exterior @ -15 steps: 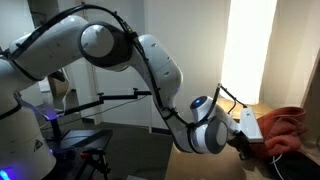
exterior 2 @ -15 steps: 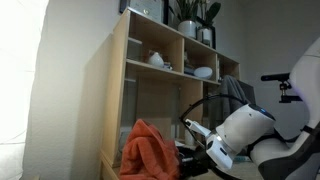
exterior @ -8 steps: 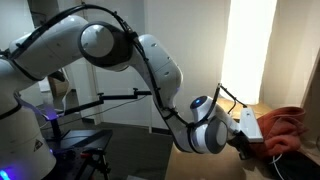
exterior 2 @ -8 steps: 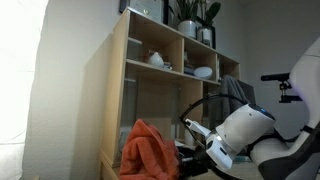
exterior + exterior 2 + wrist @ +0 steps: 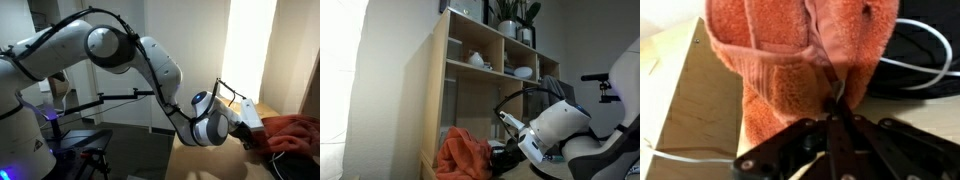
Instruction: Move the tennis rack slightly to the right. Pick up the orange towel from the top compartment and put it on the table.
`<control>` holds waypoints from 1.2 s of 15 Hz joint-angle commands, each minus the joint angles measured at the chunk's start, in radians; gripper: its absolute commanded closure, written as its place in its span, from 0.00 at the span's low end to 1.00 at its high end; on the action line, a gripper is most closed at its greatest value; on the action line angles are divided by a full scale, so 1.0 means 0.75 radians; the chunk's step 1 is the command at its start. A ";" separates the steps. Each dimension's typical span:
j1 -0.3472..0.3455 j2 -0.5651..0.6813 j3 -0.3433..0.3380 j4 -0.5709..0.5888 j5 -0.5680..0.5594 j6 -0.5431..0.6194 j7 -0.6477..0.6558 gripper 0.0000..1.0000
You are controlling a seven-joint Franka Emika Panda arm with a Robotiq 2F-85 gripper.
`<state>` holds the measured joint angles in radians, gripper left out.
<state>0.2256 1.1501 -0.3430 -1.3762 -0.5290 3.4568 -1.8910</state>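
End effector [image 5: 837, 112] pinched shut on orange towel [image 5: 790, 50].
Black item [image 5: 928, 35] w/ white cable [image 5: 912, 64] close on its right; shelf unit [image 5: 460, 95] beyond.

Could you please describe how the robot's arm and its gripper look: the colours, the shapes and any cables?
The arm is glossy white, built of thick rounded links with darker bands at the joints. A thin black cable loops near the wrist. The gripper is black, made of flat linked bars with small round pins.
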 commanded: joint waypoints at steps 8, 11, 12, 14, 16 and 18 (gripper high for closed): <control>0.125 0.403 -0.231 0.597 0.443 -0.001 -0.147 0.99; 0.151 0.560 -0.352 0.759 0.595 -0.001 -0.137 0.99; 0.169 0.426 -0.295 0.618 0.623 -0.001 -0.238 0.99; 0.164 0.459 -0.292 0.667 0.660 0.000 -0.291 0.99; 0.166 0.454 -0.288 0.684 0.709 0.000 -0.351 0.99; 0.155 0.451 -0.266 0.718 0.731 0.000 -0.411 0.99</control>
<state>0.3506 1.4881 -0.5583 -0.8803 -0.0209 3.4565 -2.1261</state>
